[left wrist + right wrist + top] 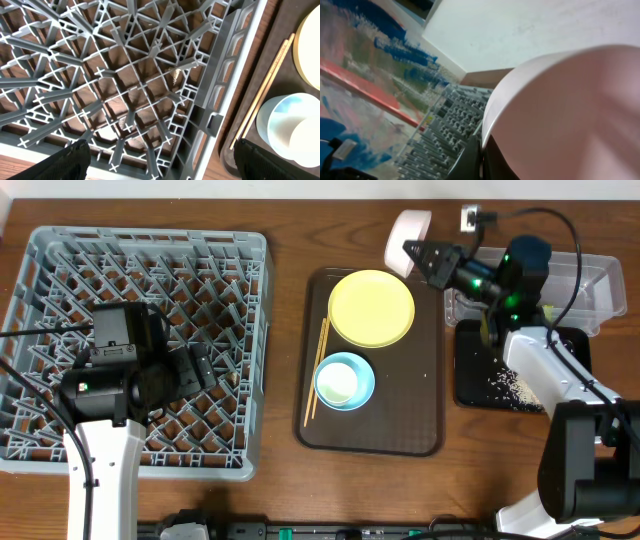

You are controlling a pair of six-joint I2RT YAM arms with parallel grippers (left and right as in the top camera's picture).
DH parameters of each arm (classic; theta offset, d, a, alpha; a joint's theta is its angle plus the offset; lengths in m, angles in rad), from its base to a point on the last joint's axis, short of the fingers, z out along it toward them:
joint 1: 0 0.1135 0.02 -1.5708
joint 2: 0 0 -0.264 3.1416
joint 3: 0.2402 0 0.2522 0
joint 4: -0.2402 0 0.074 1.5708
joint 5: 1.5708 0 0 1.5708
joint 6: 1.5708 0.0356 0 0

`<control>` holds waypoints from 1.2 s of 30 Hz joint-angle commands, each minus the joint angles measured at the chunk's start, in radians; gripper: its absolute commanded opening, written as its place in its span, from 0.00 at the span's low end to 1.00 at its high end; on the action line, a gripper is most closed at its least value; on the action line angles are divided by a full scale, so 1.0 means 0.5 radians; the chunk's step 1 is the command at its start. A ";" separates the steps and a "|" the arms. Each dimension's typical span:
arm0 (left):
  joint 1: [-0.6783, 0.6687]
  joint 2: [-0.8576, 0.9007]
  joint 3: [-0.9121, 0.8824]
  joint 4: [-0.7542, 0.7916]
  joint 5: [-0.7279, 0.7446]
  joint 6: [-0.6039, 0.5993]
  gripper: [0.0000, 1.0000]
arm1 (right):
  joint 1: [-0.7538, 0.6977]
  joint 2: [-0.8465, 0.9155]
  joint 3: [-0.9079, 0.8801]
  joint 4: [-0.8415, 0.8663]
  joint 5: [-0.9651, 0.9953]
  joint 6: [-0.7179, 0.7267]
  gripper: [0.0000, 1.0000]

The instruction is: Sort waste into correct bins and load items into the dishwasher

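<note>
Wooden table (285, 220) (painted wall (370, 75) beyond): right fingers (470, 162) pinch white bowl (408, 230), left fingers (70, 162) spread

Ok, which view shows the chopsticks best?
Overhead: the chopsticks lie in full length on the brown tray, left of the yellow plate and blue bowl. Left wrist shows them closer, between the rack and blue bowl. Right wrist shows none of them.

Robot lab tabletop setup; wooden table (285, 220); dish rack (256, 360) nine o'clock; cabled robot arm (548, 370) three o'clock; wrist camera one o'clock.
</note>
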 commanded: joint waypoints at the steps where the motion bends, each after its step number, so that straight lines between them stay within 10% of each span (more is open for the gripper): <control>1: 0.009 0.002 0.041 -0.003 -0.011 -0.010 0.93 | 0.032 0.009 0.202 -0.127 0.027 -0.244 0.01; 16: 0.009 0.002 0.041 0.004 -0.011 -0.010 0.93 | 0.332 0.009 0.593 -1.790 0.696 -1.427 0.01; 25: 0.009 0.002 0.041 0.002 -0.010 -0.011 0.93 | 0.782 0.025 0.592 -1.891 1.691 -1.975 0.01; 36: 0.009 0.002 0.041 0.002 -0.011 -0.010 0.93 | 0.874 0.346 0.592 -1.856 1.750 -1.791 0.01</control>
